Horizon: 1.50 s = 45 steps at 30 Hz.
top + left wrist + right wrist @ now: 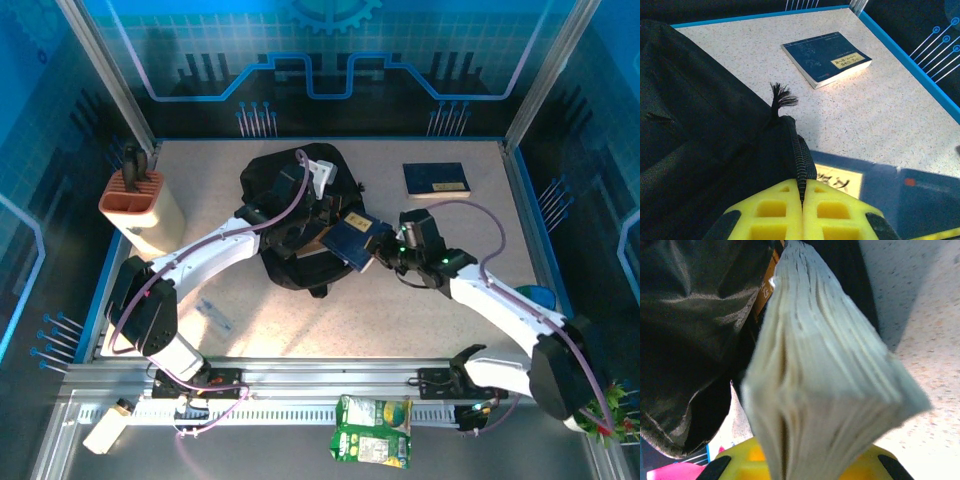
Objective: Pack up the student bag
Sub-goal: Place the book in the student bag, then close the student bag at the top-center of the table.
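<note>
Left gripper (pixel 332 208) is pinching the zip edge of the black soft fabric backpack (pixel 285 225). In left wrist view its yellow fingers (pixel 775 212) are pressing together with only the zip teeth between them. Right gripper (pixel 385 250) is clamping narrow on the dark blue paperback book with a yellow label (pixel 358 238). It is holding the book tilted at the backpack's right side, with the book's far end touching the fabric. In right wrist view the cream page block (pixel 825 380) is sticking up from between the yellow fingers (pixel 740 467), and dark bag fabric (pixel 690 315) is sitting just beside it.

Speckled white desk (pixel 420 310) is carrying everything. The backpack is lying slumped at the desk's middle, nearer the far edge, and is the biggest item. A cream and orange utensil holder (pixel 140 205) is standing at the left edge with a dark handle poking out. A second dark blue book with a yellow label (pixel 436 179) is lying flat near the far right corner, well apart from the bag; left wrist view is showing it too (pixel 826 57). A green printed packet (pixel 372 430) is lying on the metal rail (pixel 300 385) at the near edge, between the arm bases. A small white bottle (pixel 108 425) is lying near the near left corner. A frayed black cord end (pixel 782 97) is sticking up from the bag's zip edge.
</note>
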Available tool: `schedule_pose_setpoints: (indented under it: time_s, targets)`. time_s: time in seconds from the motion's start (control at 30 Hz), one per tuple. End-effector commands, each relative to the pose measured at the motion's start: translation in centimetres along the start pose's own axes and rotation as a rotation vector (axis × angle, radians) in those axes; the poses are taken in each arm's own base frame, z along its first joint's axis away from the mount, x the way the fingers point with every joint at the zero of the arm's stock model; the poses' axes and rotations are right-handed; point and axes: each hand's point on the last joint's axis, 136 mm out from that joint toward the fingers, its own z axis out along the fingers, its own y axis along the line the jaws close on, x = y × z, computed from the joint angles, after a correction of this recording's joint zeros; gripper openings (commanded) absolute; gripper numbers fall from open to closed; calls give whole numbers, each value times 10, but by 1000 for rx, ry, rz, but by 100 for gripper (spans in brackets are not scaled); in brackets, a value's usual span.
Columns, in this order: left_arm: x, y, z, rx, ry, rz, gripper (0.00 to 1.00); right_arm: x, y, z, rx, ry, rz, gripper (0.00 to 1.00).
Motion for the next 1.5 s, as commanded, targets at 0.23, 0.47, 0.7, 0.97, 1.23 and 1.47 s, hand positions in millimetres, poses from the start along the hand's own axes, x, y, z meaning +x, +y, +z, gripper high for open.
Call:
schedule_pose_setpoints:
  time_s: [0.23,0.47,0.7,0.97,1.23,1.47]
  targets:
    - [-47,-29,-28,100,-106,-89,0,-12,33,32,10,-102,139,1]
    - [-51,-25,-32,92,-107,-127,0,-20,46,61,15,-123,216,4]
    - [-66,-13,-45,126,-147,-217,0,-18,49,91,0,-103,283,5]
    - [-70,3,-42,120,-157,-273,0,-9,54,135,-26,-14,325,14]
    - [-58,26,-38,48,-140,-306,0,6,59,106,-59,135,325,51]
    - [-44,33,-36,39,-111,-311,0,-4,30,38,3,59,212,70]
